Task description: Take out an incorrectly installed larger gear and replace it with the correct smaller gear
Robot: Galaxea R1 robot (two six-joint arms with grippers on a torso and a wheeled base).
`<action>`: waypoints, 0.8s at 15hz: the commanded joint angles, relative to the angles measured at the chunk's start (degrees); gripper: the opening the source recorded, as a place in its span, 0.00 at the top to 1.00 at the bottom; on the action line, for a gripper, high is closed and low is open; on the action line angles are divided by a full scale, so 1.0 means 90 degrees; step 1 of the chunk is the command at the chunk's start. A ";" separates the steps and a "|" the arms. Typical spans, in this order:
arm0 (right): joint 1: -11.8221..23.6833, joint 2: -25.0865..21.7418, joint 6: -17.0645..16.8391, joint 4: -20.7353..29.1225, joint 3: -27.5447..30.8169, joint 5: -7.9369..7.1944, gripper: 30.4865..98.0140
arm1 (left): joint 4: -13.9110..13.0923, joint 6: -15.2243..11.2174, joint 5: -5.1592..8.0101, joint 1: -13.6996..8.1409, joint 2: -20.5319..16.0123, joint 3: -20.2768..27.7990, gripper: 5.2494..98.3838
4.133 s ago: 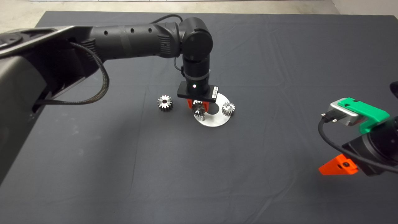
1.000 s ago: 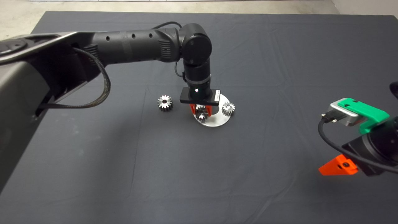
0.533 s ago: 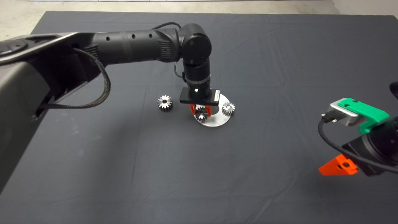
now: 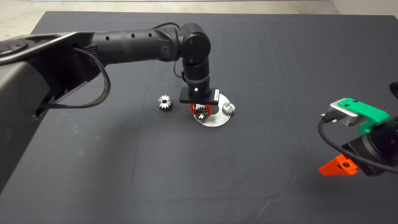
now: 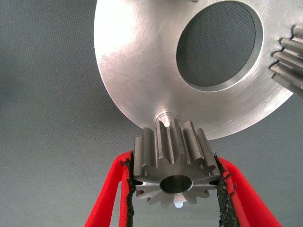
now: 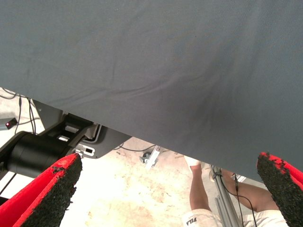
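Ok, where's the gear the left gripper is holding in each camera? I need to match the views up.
Head view: the smaller gear sits between the left gripper's red fingers, over the near-left part of the round steel plate.
Left wrist view: the same gear fills the lower centre, clamped between the black pads, just off the peg.
Right wrist view: not in it.
Shared landmark: the plate, with its large round hole.
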 commanded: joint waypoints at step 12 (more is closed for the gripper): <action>0.0097 -0.0051 -0.0003 0.0209 0.0033 -0.0698 0.00 | 0.0014 -0.0262 -0.0022 -0.0047 0.0036 0.0110 0.70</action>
